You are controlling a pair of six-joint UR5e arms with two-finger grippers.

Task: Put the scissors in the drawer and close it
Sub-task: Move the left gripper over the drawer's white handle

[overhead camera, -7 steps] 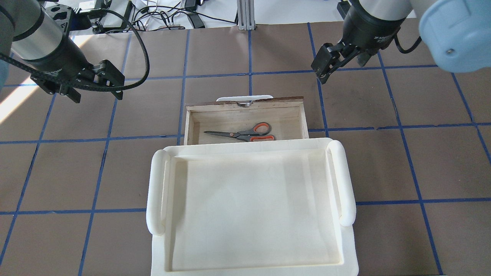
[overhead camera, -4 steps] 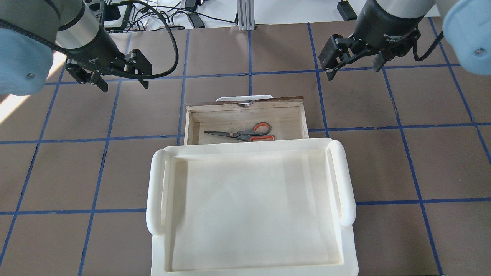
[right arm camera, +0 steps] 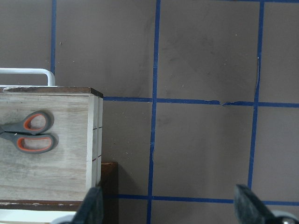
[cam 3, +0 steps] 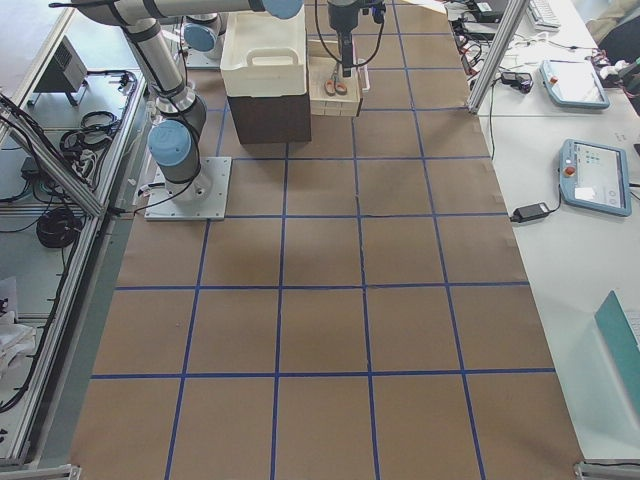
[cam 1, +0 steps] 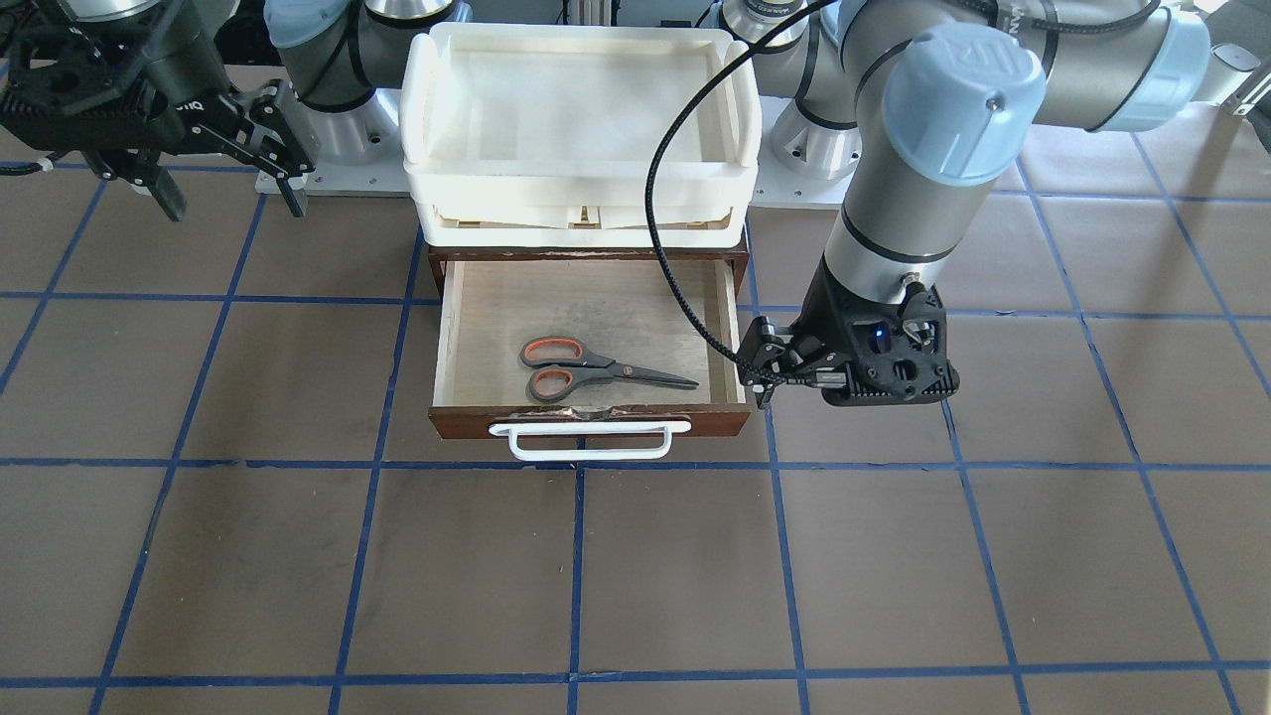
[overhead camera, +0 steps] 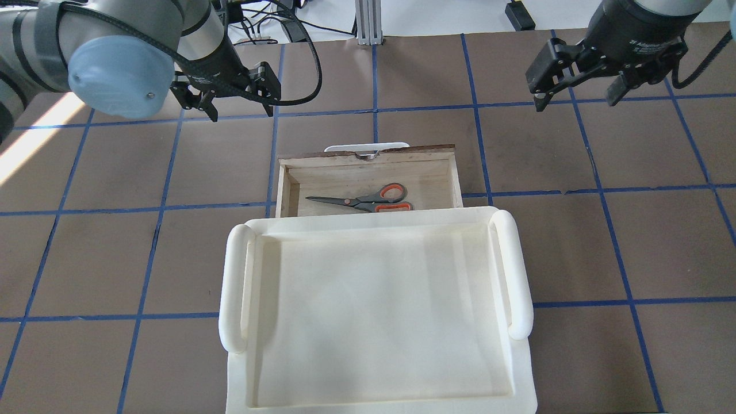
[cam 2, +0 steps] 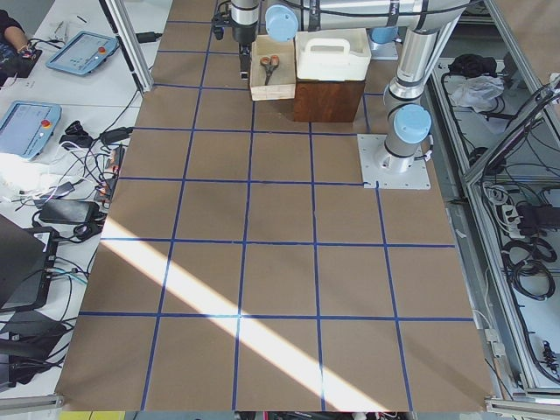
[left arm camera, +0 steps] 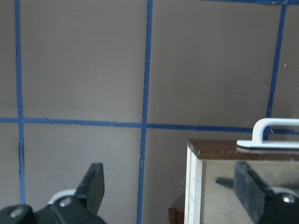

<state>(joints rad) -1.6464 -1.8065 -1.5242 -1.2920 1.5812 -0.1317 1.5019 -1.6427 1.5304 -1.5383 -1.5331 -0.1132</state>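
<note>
Closest in, the cream-white plastic tray with rounded side handles [overhead camera: 516, 270] hides the back of the open dark reddish-brown wooden drawer [overhead camera: 431, 183] and clips one loop of the small grey-and-orange scissors [overhead camera: 368, 201]. They lie inside it, long axis along the drawer's width, blades toward the robot's left. Farther out over the brown blue-gridded counter [overhead camera: 115, 259], the left claw [overhead camera: 244, 109] and right claw [overhead camera: 575, 103] both gape wide, holding nothing.
</note>
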